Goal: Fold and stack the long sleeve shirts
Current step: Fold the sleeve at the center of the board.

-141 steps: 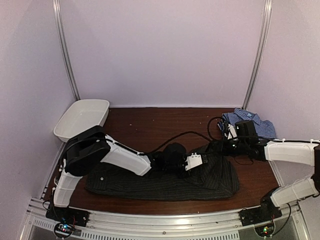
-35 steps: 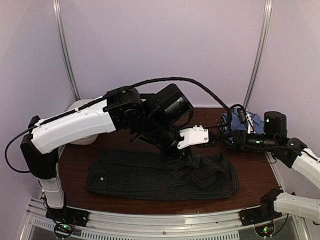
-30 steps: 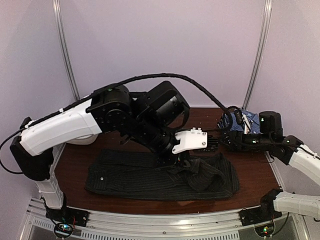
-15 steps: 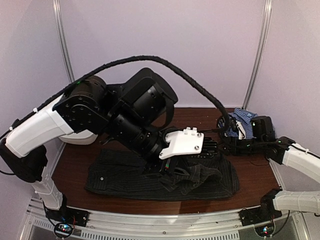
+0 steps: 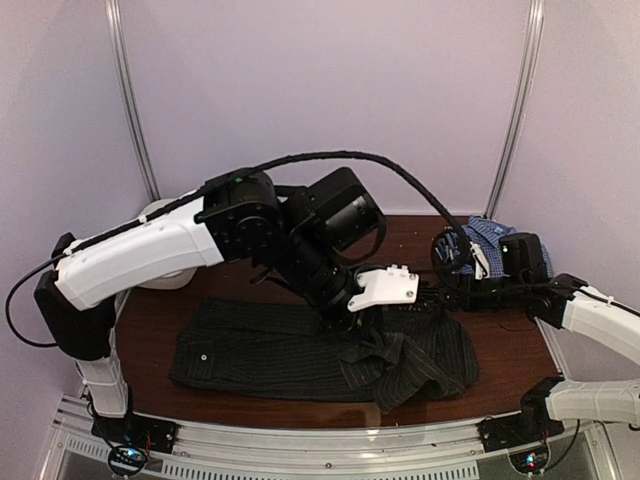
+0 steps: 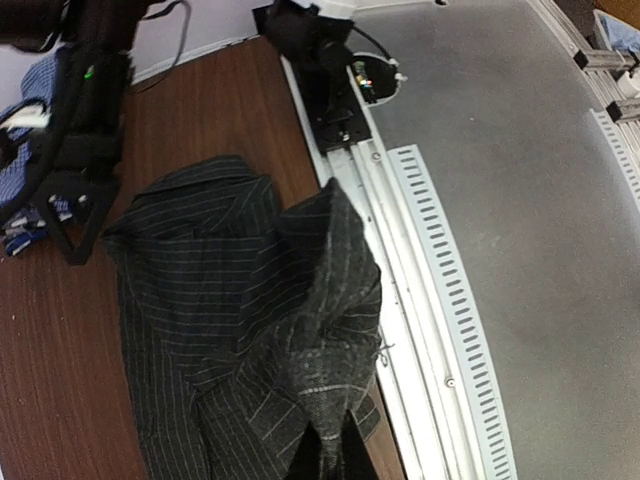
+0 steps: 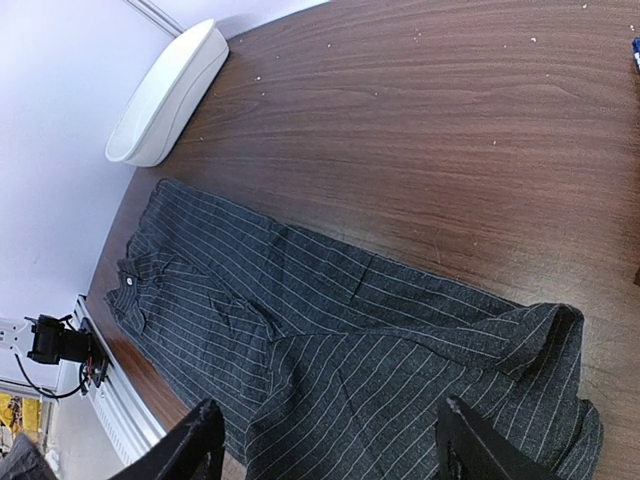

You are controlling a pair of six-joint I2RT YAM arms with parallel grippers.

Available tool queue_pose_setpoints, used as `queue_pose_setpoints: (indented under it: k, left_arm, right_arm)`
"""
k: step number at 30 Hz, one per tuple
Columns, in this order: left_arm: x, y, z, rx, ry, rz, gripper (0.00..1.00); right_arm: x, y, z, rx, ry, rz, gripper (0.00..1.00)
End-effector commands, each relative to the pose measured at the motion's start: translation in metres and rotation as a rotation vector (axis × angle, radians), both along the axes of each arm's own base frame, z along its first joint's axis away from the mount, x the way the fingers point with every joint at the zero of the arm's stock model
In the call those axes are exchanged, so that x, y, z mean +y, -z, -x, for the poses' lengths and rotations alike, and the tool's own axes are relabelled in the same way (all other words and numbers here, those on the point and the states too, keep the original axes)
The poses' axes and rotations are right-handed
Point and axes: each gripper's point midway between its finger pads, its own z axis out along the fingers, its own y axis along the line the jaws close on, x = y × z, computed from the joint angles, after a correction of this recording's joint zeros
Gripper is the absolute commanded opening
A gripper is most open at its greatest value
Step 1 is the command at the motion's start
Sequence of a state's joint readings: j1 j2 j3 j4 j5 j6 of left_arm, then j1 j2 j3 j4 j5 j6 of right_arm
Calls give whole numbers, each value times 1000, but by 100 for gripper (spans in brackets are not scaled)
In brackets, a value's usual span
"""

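1. The left gripper [image 5: 347, 320] is clamped tight on a raised fold of the black pinstriped shirt [image 5: 250, 352], which lies lengthwise, left to right, along the near tabletop [image 5: 300, 245].
2. The right gripper [image 7: 335, 440], jaws wide and empty, hovers over that shirt's right end, with the blue-checked shirt [image 5: 492, 233] just behind it.

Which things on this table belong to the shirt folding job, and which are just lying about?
Part of the job: black pinstriped shirt; blue-and-white checked shirt.
Just lying about: white tub, at the table's far left corner.
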State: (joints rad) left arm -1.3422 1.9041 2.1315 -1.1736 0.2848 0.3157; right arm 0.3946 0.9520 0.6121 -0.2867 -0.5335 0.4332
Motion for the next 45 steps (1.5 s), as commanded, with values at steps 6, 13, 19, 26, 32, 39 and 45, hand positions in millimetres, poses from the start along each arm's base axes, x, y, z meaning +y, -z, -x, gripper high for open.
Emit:
queue_pose_setpoints:
  k: [6, 13, 19, 26, 32, 39, 45]
  left_arm:
    - [22, 34, -117, 185, -142, 7, 0]
    - [70, 70, -175, 342, -270, -6, 0]
    - [104, 84, -213, 402, -404, 3, 1]
    - [134, 88, -243, 435, -540, 44, 4]
    - [144, 82, -263, 444, -598, 74, 6]
    - [154, 98, -268, 476, -650, 36, 9]
    - [167, 122, -271, 514, -730, 15, 9]
  right_arm:
    - [-1, 10, -7, -8, 9, 14, 73]
    - [2, 24, -12, 16, -3, 28, 73]
    - [7, 27, -10, 5, -53, 37, 74]
    - [24, 22, 5, -4, -153, -37, 81]
    - [36, 34, 16, 22, -188, -51, 85]
    - [47, 56, 20, 73, -203, -3, 85]
    - [51, 73, 17, 111, -200, 26, 83]
